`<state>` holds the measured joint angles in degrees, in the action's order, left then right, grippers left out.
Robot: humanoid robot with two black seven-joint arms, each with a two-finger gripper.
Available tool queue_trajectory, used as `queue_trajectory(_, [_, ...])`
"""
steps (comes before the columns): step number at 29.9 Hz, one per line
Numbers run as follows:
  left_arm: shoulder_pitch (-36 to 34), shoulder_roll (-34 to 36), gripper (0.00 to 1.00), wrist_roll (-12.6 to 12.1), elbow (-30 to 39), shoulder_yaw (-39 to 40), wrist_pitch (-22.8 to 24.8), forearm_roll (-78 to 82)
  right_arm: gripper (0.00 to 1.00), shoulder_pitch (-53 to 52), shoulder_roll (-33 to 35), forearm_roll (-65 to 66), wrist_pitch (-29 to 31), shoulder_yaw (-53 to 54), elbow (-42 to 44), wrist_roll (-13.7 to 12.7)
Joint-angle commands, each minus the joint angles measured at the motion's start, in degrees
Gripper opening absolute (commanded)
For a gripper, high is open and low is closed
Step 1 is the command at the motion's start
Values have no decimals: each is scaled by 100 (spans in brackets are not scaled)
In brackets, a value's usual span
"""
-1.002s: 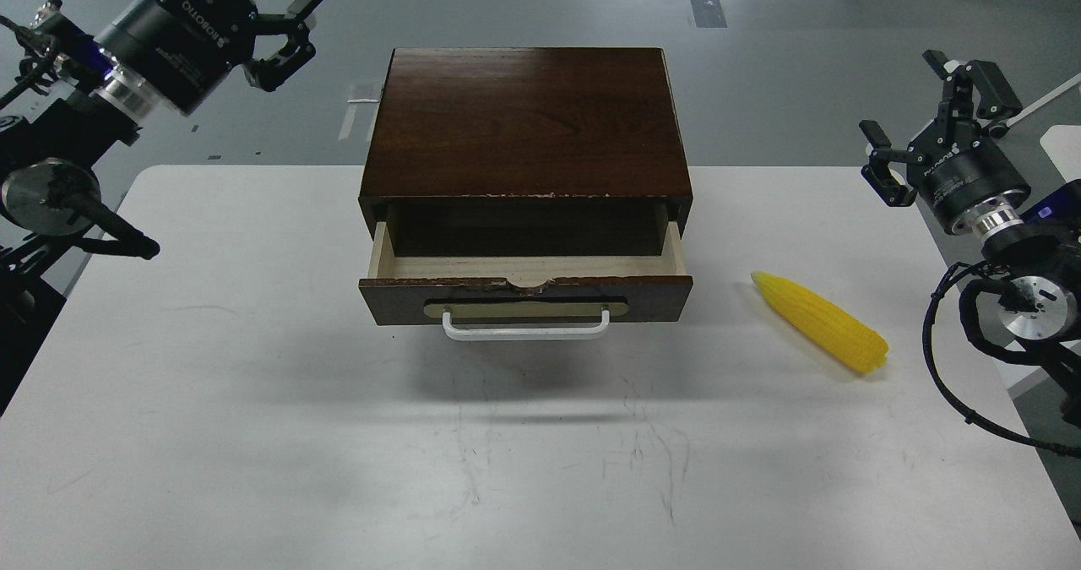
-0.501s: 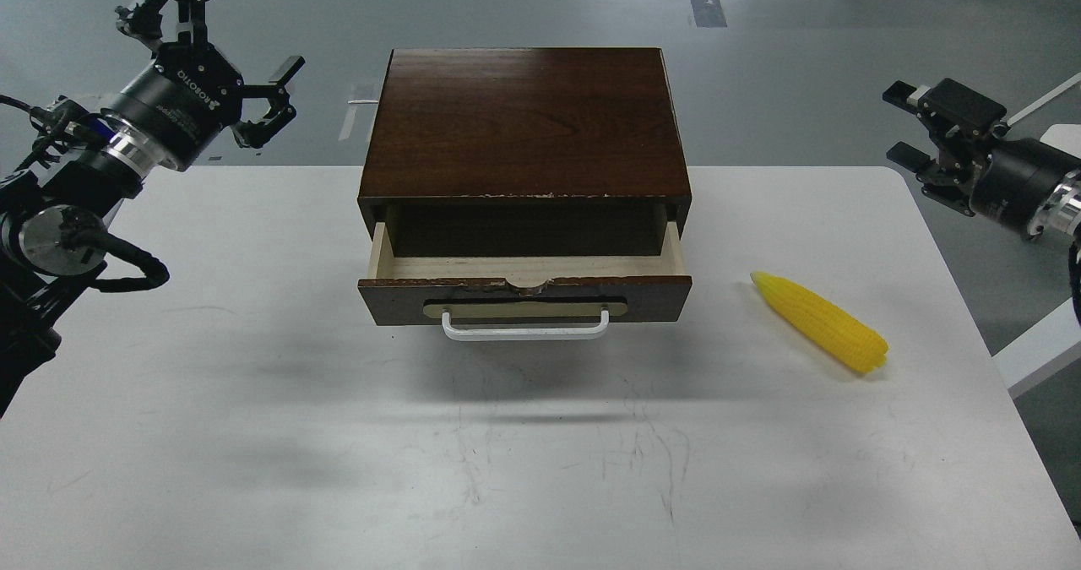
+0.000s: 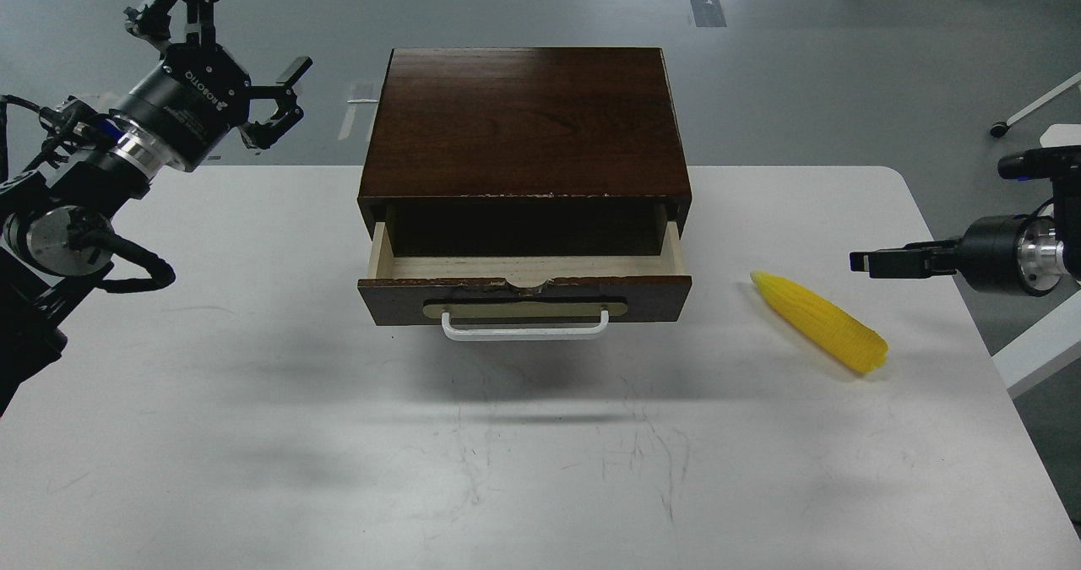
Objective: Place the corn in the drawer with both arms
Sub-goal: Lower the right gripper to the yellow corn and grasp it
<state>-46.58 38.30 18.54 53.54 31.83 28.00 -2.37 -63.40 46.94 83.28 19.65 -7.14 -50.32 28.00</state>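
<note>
Corn (image 3: 819, 322) is lying near the table's right edge, beside the half-open drawer (image 3: 524, 287). The right gripper (image 3: 870, 263) has been swung low toward it, its opening indiscernible edge-on; the left gripper (image 3: 232, 46) is being held spread and empty, so pickup is being approached.

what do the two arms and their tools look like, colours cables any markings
Both arms are black with silver wrist rings. The left tool has a round black body with white lettering, chunky black fingers with grey linkage, a blue patch behind the ring, and looped black cables by a silver joint disc. The right tool shows side-on: a black cylinder, silver ring, and a narrow black tip, with no markings readable.
</note>
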Motion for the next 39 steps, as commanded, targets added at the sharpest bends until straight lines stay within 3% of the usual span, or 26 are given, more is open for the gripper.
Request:
queue_trajectory(1, [0, -7, 99, 0, -1, -1, 0, 0, 100, -68, -360, 13, -110, -252, 144, 0])
queue_trajectory(7, [9, -7, 99, 0, -1, -1, 0, 0, 100, -15, -738, 22, -111, -270, 303, 0])
queue_trajectory(31, [9, 10, 99, -9, 8, -1, 0, 0, 99, 91, -1204, 462, -568, -1298, 708, 0])
queue_trajectory(36, [0, 19, 99, -9, 8, -1, 0, 9, 86, 117, -1222, 462, -576, -1387, 717, 0])
queue_trajectory(37, [0, 19, 99, -9, 8, -1, 0, 9, 81, 117, -1222, 462, -576, -1387, 725, 0])
queue_trajectory(39, [0, 19, 99, -17, 8, -1, 0, 18, 60, 117, -1222, 462, -576, -1387, 725, 0])
